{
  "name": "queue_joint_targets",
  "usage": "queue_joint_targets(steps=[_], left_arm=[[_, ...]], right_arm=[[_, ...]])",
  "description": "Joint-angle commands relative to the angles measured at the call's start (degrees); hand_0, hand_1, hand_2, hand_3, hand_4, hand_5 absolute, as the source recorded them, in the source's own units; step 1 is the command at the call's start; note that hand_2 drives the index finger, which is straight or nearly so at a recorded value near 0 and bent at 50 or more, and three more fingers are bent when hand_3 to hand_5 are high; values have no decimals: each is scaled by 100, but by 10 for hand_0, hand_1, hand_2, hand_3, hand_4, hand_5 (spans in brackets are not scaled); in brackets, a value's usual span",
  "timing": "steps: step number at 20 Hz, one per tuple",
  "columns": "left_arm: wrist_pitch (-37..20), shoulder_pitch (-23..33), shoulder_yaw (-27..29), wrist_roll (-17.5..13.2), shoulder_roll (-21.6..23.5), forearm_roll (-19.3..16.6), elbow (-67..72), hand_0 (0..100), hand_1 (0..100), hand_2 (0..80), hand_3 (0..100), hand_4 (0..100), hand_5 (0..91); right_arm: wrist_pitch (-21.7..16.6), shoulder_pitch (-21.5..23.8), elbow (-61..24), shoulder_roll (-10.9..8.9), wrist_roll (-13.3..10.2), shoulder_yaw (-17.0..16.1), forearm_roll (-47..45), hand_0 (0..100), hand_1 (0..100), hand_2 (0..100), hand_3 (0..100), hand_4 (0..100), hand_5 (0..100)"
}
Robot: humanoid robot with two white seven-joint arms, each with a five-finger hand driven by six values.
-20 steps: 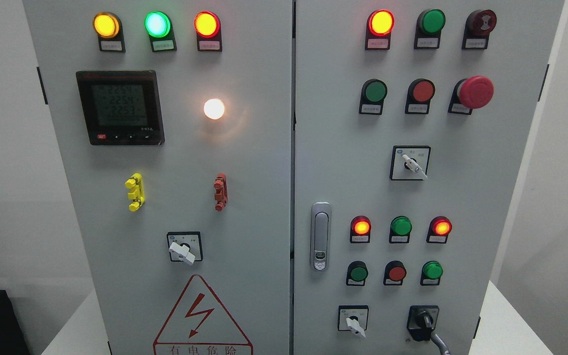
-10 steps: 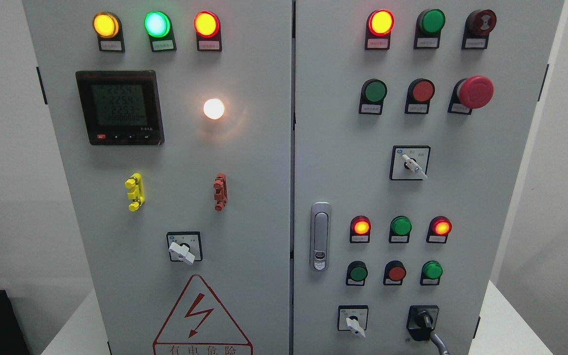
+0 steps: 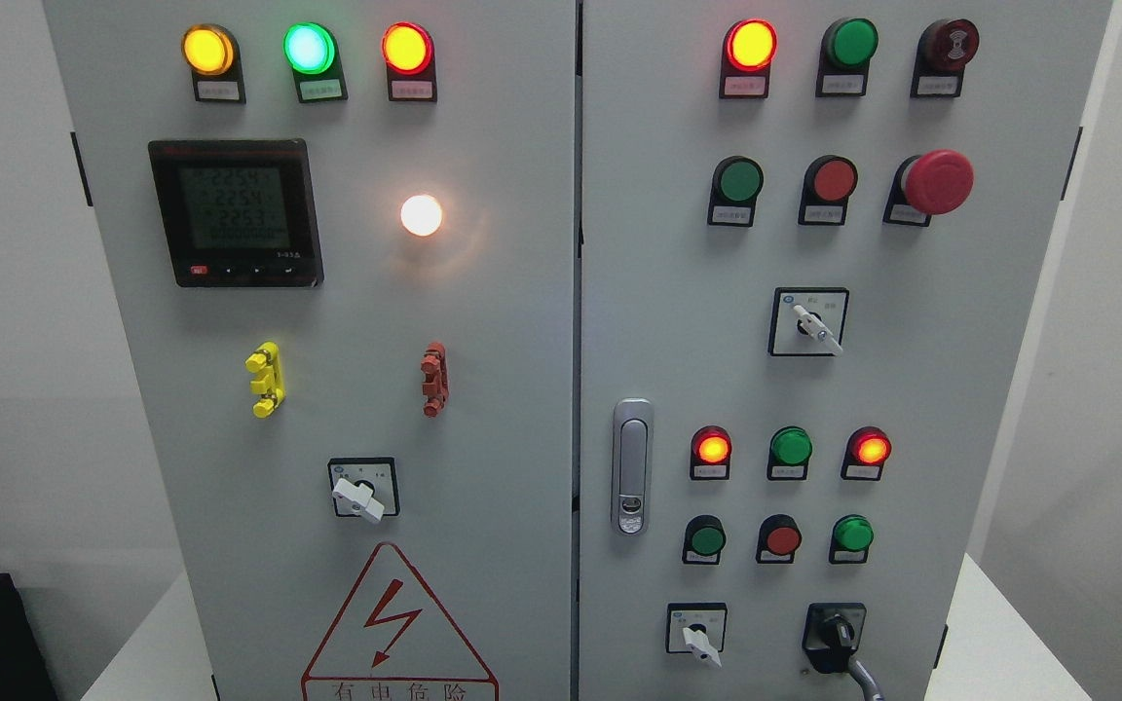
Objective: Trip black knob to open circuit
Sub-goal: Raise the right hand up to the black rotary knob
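The black knob [image 3: 835, 637] sits in a black square mount at the bottom right of the cabinet's right door [image 3: 678, 321], its handle pointing roughly up with a slight tilt. A thin grey curved piece [image 3: 866, 676], which looks like a cable, touches the knob's lower right and runs off the bottom edge. My right hand does not show. My left hand does not show.
A white selector switch [image 3: 696, 638] is left of the knob, with rows of lit and unlit lamps [image 3: 790, 447] above. A red mushroom button [image 3: 937, 181] sticks out at upper right. The door handle [image 3: 631, 467] is near the seam. A white table edge [image 3: 994, 633] is at lower right.
The black knob's handle seems not to have shifted. The grey piece stays at its lower right.
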Motion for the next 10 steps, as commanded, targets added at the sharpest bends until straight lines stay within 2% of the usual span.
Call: queue_joint_targets(steps=[1,10], left_arm=[[-10,-23,7,1,-9,14,-1,120,389,0,0,0,0],[-10,-14,7,1,-9,14,-1,120,389,0,0,0,0]], right_arm=[[-24,-46,-108,-14,10,63,-13,569,808,0,1000,961,864],[-24,-63,-108,-14,10,160,-4,572,808,0,1000,961,863]])
